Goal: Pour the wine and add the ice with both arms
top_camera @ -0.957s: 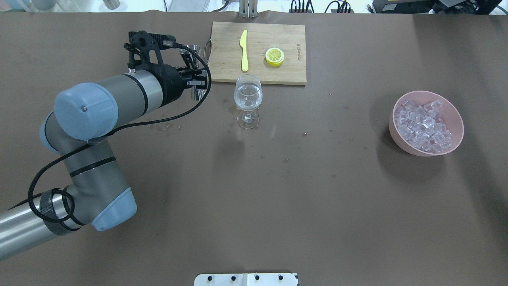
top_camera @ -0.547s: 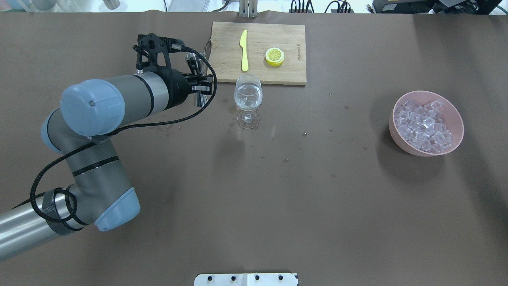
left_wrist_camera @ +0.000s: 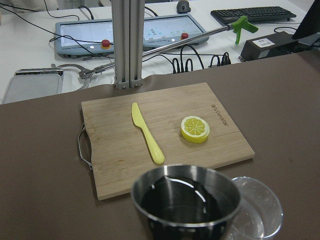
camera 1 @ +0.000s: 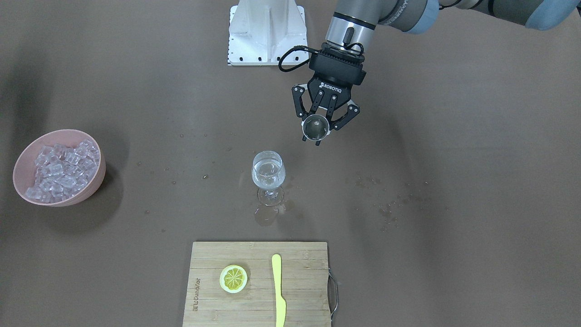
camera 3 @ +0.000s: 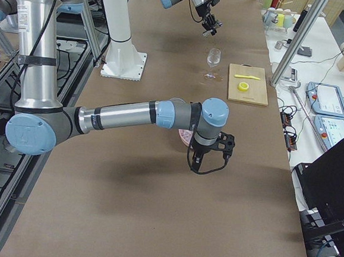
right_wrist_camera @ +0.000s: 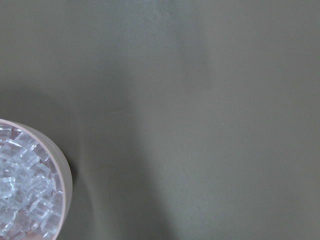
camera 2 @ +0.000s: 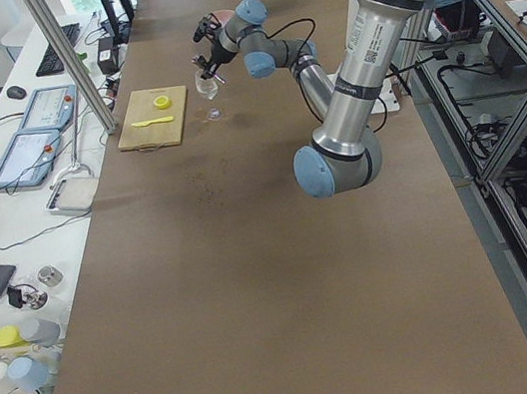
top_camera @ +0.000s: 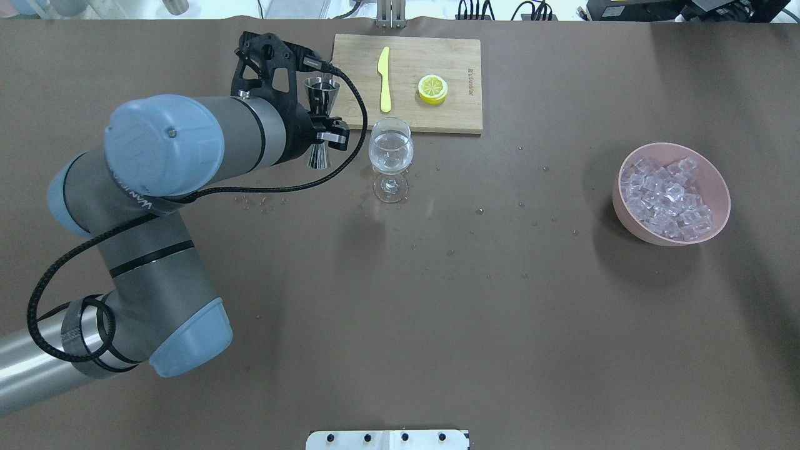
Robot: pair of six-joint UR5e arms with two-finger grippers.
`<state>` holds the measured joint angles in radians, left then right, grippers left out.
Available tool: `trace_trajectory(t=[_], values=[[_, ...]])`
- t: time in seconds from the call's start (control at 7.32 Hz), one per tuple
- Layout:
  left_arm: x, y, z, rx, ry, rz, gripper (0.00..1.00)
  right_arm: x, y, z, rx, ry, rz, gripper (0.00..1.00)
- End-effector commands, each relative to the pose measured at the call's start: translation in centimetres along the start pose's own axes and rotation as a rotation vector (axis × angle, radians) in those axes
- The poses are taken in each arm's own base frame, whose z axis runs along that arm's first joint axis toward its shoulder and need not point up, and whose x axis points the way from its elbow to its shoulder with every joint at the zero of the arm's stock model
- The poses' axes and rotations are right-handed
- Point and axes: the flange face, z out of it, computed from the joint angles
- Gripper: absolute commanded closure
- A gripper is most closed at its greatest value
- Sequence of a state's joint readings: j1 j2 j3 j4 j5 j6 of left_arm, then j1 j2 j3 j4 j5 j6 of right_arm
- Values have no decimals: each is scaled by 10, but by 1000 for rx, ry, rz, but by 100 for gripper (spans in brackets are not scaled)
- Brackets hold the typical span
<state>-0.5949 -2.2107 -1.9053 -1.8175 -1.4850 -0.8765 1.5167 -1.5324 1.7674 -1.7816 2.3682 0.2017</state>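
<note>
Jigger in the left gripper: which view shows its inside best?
The left wrist-mounted view: the jigger fills the foreground, mouth toward the camera, dark interior visible. Front-facing shows the mouth small in the left gripper; overhead shows its hourglass side; side views show it tiny; right wrist-mounted, nothing.

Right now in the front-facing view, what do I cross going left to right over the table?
Pink plastic bowl heaped with clear ice cubes → yellow lemon slice → clear stemmed wine glass → steel jigger in the black left gripper.
</note>
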Motion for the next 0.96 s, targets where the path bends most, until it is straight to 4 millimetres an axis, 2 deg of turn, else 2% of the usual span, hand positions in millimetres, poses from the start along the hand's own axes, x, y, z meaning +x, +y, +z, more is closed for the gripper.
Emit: trace_trajectory(t=[0.0,0.14,0.41,0.55,0.68,0.82], values=[[42,-14,-3,-66,-43,11,100,-9,-4,0,0,1,-13,0],[50,-7,9,-107,-71,22,100,-11,-5,1,-2,1,3,0],[54,7,24,-152,-99,41,100,-14,-5,3,-6,0,9,0],[62,7,23,-174,-114,50,100,-16,-6,3,-5,0,5,0],[79,-4,18,-221,-123,52,100,-19,-8,0,0,0,0,0],[90,-9,24,-242,-130,53,100,-22,-10,-2,6,1,-7,0]])
